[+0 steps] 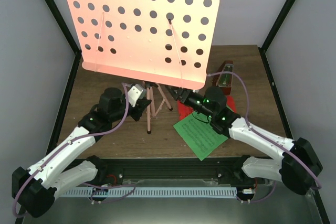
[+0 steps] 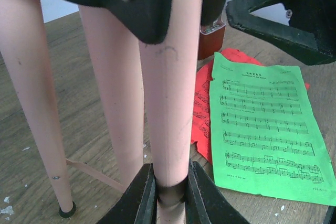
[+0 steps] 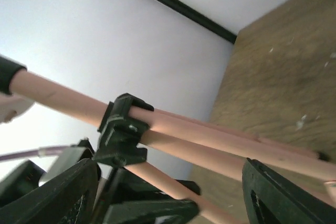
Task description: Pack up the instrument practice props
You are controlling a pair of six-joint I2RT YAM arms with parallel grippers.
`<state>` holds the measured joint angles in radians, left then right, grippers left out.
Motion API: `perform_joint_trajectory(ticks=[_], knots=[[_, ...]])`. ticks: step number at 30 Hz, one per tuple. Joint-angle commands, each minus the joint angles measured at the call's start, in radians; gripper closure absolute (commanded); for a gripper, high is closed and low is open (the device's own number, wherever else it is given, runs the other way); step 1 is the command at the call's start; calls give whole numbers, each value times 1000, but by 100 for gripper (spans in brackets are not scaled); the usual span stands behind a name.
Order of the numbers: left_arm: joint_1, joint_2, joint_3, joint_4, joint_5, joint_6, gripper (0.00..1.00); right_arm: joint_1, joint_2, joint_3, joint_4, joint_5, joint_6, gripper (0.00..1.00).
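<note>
Clamping a leg of pink music stand (image 1: 142,30) w/ left gripper (image 2: 170,195), centre-left of frame; straddling its tubes w/ right gripper (image 3: 168,198) spread wide (fingers clear of them), centre-right.

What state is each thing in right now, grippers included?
pink music stand: upright on its legs, desk raised, not packed.
left gripper: shut on a lower tube of the pink music stand.
right gripper: open, fingers astride the stand's tubes near the black collar, not gripping.
green sheet: flat, face up, overlapping the red sheet.
red sheet: lying mostly under the green sheet.
metronome: upright behind the sheets; cover unclear.
</note>
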<state>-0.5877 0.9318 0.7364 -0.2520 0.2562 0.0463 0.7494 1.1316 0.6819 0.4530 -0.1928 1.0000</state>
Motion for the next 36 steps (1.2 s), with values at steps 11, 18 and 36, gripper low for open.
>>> perform_joint_trajectory(ticks=[11,18,36], knots=[[1,-5,-15,-43,16,32,100,7,187,228,-17,-180,430,33],[1,-4,-13,-41,21,30,100,30,233,257,-19,-204,442,40],[1,2,-13,-40,23,30,100,31,194,210,-7,-168,386,63]])
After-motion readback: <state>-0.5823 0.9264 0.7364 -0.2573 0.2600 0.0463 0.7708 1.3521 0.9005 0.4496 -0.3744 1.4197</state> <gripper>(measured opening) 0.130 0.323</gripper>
